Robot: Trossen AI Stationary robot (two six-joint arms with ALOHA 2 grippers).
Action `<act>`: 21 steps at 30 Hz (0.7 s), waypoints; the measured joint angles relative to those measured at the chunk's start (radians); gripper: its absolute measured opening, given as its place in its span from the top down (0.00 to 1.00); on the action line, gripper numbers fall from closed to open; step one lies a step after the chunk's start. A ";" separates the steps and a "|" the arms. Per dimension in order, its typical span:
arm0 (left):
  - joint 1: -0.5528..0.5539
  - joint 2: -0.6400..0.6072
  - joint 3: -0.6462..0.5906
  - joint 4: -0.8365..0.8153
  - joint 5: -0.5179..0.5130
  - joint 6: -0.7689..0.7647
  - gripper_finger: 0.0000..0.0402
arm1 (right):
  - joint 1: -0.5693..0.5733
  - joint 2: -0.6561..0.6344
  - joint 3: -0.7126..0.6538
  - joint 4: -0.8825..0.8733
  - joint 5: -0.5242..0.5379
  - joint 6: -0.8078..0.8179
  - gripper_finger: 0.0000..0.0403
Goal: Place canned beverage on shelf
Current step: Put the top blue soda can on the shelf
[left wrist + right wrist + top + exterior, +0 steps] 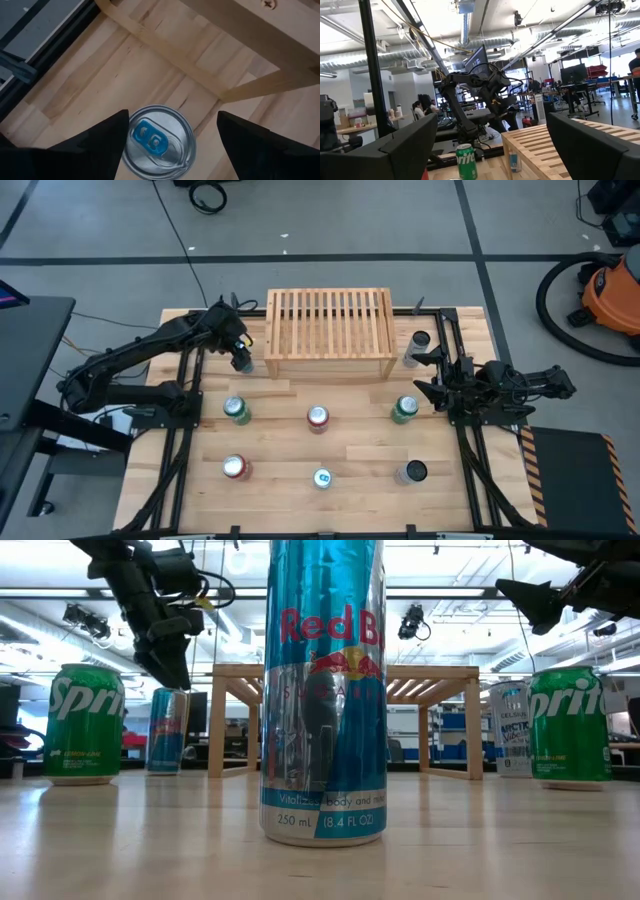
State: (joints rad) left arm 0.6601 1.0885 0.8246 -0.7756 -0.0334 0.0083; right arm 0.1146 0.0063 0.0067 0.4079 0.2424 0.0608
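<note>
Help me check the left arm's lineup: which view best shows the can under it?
The left wrist view: the can sits directly below, its blue-tabbed top between the open left gripper fingers, beside the shelf leg. The high view hides it under the gripper; the low view shows its side; the right wrist view shows it far off.

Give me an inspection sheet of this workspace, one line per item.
Surface: wooden table, solid.
Job's things: shelf at the far edge, nothing on it; blue-tab can beside its left leg.
Clutter: seven more cans stand on the table, two green.
Grippers: left tool open, above the blue-tab can; right tool open, raised at the right.
Cables: black cable across the floor.
Surroundings: orange vacuum; people far off.
</note>
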 joint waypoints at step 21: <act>-0.033 -0.033 0.009 -0.123 -0.055 -0.024 0.21 | 0.000 0.000 0.000 -0.007 -0.001 0.000 0.04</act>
State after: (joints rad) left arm 0.6270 1.0554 0.8341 -0.8989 -0.0879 -0.0154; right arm 0.1146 0.0063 0.0067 0.4011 0.2417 0.0608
